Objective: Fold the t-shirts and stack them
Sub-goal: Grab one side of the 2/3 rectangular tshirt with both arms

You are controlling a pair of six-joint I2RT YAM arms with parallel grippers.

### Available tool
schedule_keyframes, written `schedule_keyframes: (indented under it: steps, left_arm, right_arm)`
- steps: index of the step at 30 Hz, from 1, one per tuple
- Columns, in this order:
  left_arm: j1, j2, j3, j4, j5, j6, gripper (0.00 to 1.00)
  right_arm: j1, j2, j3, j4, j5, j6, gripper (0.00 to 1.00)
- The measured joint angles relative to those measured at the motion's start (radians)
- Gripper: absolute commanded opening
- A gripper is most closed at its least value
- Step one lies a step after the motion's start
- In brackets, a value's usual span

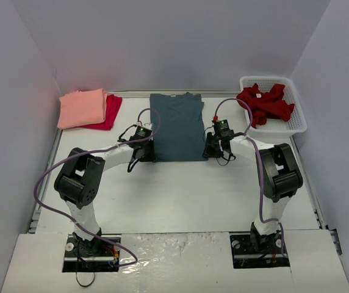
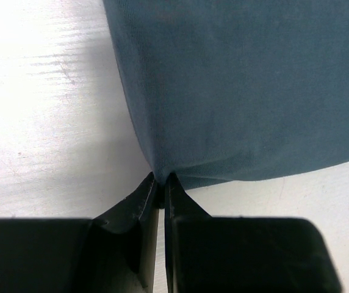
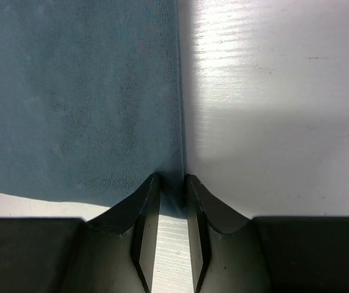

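The slate-blue t-shirt (image 1: 176, 127) lies flat in the middle of the table, folded into a long rectangle with its collar at the far end. My left gripper (image 1: 145, 151) is at its near left corner, and in the left wrist view it (image 2: 161, 177) is shut on that corner of the blue cloth (image 2: 241, 85). My right gripper (image 1: 210, 149) is at the near right corner; in the right wrist view it (image 3: 171, 178) is closing on the corner of the cloth (image 3: 71, 91), still with a narrow gap. The salmon-pink shirt (image 1: 82, 108) lies folded on the crimson shirt (image 1: 111, 112) at the far left.
The dark red shirt (image 1: 266, 102) lies crumpled in the white lattice basket (image 1: 296, 124) at the far right. Grey walls close the table on three sides. Purple cables loop over both arms.
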State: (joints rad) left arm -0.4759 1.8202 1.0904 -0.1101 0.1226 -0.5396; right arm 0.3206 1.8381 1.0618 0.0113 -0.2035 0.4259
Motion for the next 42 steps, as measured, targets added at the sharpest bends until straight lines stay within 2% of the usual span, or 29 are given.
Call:
schedule_keyframes:
  steps: [7, 14, 26, 42]
  left_arm:
    - [0.000, 0.000, 0.000, 0.000, 0.002, 0.005, 0.02]
    - [0.000, 0.000, 0.000, 0.000, 0.003, 0.006, 0.02]
    - [0.000, -0.018, -0.021, 0.004, 0.012, 0.008, 0.02]
    - [-0.038, -0.180, -0.178, -0.036, 0.014, -0.002, 0.02]
  right_arm:
    - [0.001, 0.000, -0.004, 0.006, -0.001, 0.003, 0.17]
    - [0.002, 0.000, -0.008, 0.009, -0.004, 0.008, 0.00]
    - [0.002, -0.001, -0.011, 0.008, -0.009, 0.008, 0.00]
    - [0.055, -0.114, -0.112, -0.056, 0.000, 0.010, 0.00]
